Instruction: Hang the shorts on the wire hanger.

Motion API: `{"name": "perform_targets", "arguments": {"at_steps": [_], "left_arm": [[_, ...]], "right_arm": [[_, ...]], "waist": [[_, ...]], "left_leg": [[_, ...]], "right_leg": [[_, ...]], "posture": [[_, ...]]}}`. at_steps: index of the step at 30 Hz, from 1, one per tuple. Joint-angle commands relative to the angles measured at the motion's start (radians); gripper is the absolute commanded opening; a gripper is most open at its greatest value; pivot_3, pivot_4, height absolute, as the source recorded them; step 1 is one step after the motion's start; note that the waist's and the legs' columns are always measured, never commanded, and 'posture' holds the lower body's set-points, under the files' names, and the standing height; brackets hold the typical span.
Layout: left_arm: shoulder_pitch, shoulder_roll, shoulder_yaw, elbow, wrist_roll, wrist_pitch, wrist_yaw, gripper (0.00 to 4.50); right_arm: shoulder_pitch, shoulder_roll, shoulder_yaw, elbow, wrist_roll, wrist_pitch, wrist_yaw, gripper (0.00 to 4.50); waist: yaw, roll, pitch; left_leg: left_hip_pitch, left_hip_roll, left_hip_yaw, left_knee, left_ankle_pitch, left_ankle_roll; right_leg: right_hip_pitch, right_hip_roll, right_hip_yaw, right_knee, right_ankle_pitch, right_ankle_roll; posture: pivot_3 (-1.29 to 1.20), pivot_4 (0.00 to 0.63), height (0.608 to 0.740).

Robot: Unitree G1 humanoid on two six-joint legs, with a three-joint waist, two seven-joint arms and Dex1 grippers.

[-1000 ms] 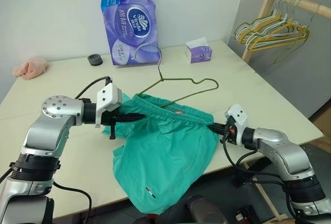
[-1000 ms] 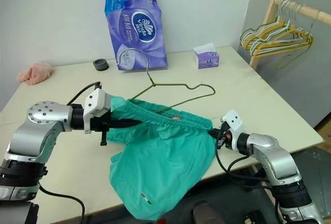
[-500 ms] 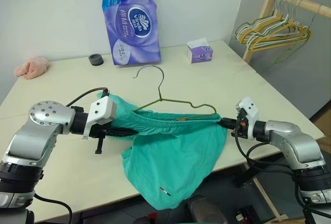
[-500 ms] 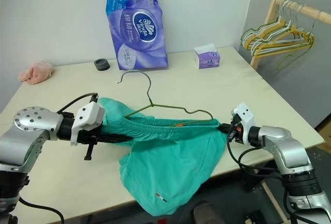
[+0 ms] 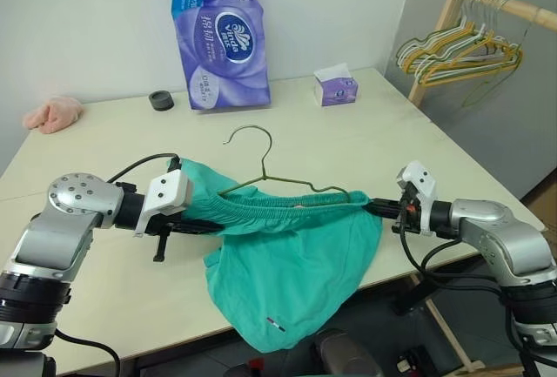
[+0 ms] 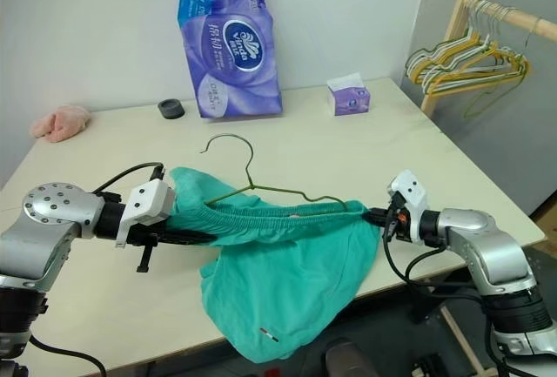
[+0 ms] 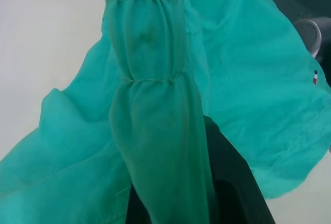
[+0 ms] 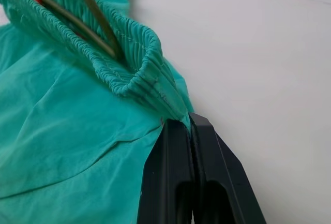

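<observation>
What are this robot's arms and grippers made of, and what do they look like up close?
Both arms are smooth silver-grey metal shells with rounded joints; the left one shows a round disc dotted with small holes. Near each wrist sits a white boxy block, and loose black cables loop alongside. The left gripper and right gripper each end in two slim black fingers, flat and tapering toward the tips.

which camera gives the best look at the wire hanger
The left eye view: the wire hanger shows its hook and shoulders rising from the shorts. The right eye view matches. The right wrist view catches its wire inside the waistband.
</observation>
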Motion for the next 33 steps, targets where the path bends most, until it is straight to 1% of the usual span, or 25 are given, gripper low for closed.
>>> {"name": "perform_targets", "arguments": {"at_steps": [1, 7, 9, 12, 13, 18, 20, 22, 28, 32, 33], "left_arm": [[-0.013, 0.023, -0.008, 0.015, 0.05, -0.029, 0.021, 0.0], [-0.014, 0.013, -0.04, 0.028, 0.114, -0.072, 0.051, 0.0], [-0.027, -0.002, -0.048, 0.034, 0.125, -0.072, 0.071, 0.0], [-0.048, -0.04, -0.072, 0.029, 0.14, -0.069, 0.104, 0.0], [-0.049, -0.049, -0.078, 0.025, 0.144, -0.068, 0.111, 0.0], [-0.042, -0.065, -0.093, 0.023, 0.163, -0.08, 0.134, 0.0], [-0.036, -0.069, -0.096, 0.018, 0.166, -0.081, 0.142, 0.0], [-0.028, -0.074, -0.099, 0.012, 0.17, -0.081, 0.147, 0.0], [-0.018, -0.082, -0.105, 0.005, 0.175, -0.087, 0.15, 0.0], [-0.02, -0.085, -0.109, 0.007, 0.175, -0.091, 0.146, 0.0], [-0.022, -0.086, -0.111, 0.009, 0.176, -0.093, 0.144, 0.0]], "right_arm": [[-0.06, -0.051, 0.012, -0.054, -0.035, -0.035, 0.026, 0.04], [-0.154, -0.052, 0.077, -0.109, -0.052, -0.013, 0.031, 0.04], [-0.182, -0.049, 0.123, -0.123, -0.08, -0.025, 0.036, 0.04], [-0.25, 0.03, 0.192, -0.122, -0.108, 0.016, -0.017, 0.04], [-0.264, 0.041, 0.211, -0.12, -0.112, 0.02, -0.009, 0.04], [-0.269, 0.036, 0.211, -0.142, -0.092, 0.022, 0.039, 0.04], [-0.265, 0.024, 0.209, -0.151, -0.095, 0.017, 0.049, 0.42], [-0.256, 0.006, 0.205, -0.168, -0.094, 0.015, 0.065, 0.95], [-0.232, -0.069, 0.193, -0.212, -0.093, 0.023, 0.105, 2.98], [-0.223, -0.088, 0.199, -0.189, -0.127, 0.029, 0.075, 4.4], [-0.222, -0.085, 0.209, -0.172, -0.145, 0.02, 0.062, 4.48]], "waist": [[0.0, 0.0, 0.0], [-0.003, 0.0, 0.0], [-0.003, 0.0, 0.0], [-0.003, 0.0, 0.0], [-0.003, 0.0, 0.0], [-0.001, 0.0, 0.0], [-0.001, 0.0, 0.0], [-0.001, 0.0, 0.0], [-0.001, 0.0, 0.0], [-0.002, 0.0, 0.0], [-0.002, 0.0, 0.0]], "left_leg": [[0.0, 0.0, 0.0, 0.0, 0.0, 0.0], [0.0, 0.001, 0.0, -0.001, 0.0, 0.0], [0.0, 0.0, 0.0, -0.001, 0.0, 0.0], [0.0, 0.0, 0.0, 0.0, 0.0, 0.0], [0.0, 0.0, 0.0, 0.0, 0.0, 0.0], [-0.001, 0.0, -0.001, 0.0, 0.0, 0.0], [-0.001, 0.0, -0.001, 0.0, 0.0, 0.0], [-0.001, 0.0, -0.001, 0.0, 0.0, 0.0], [-0.001, 0.0, -0.001, 0.0, 0.0, 0.0], [0.0, 0.0, -0.001, 0.0, 0.0, 0.0], [0.0, 0.0, -0.001, 0.0, 0.0, 0.0]], "right_leg": [[0.0, 0.0, 0.0, 0.0, 0.0, 0.0], [-0.001, 0.0, 0.0, 0.0, 0.0, 0.0], [0.0, 0.0, 0.0, 0.0, 0.0, 0.0], [0.0, 0.0, 0.0, 0.0, 0.0, 0.0], [0.0, 0.0, 0.0, 0.0, 0.0, 0.0], [-0.001, -0.001, -0.001, -0.001, 0.0, 0.0], [-0.001, -0.001, 0.0, -0.001, 0.0, 0.0], [-0.001, -0.001, -0.001, 0.0, 0.0, 0.0], [-0.001, -0.001, -0.001, 0.0, 0.0, 0.0], [-0.001, -0.001, -0.001, 0.0, 0.0, 0.0], [-0.001, -0.001, -0.001, 0.0, 0.0, 0.0]], "posture": [[-0.32, 0.027, 0.74], [-0.32, 0.029, 0.74], [-0.32, 0.029, 0.74], [-0.32, 0.028, 0.74], [-0.32, 0.028, 0.74], [-0.32, 0.029, 0.74], [-0.32, 0.031, 0.74], [-0.32, 0.031, 0.74], [-0.33, 0.034, 0.74], [-0.33, 0.033, 0.74], [-0.33, 0.033, 0.74]]}}
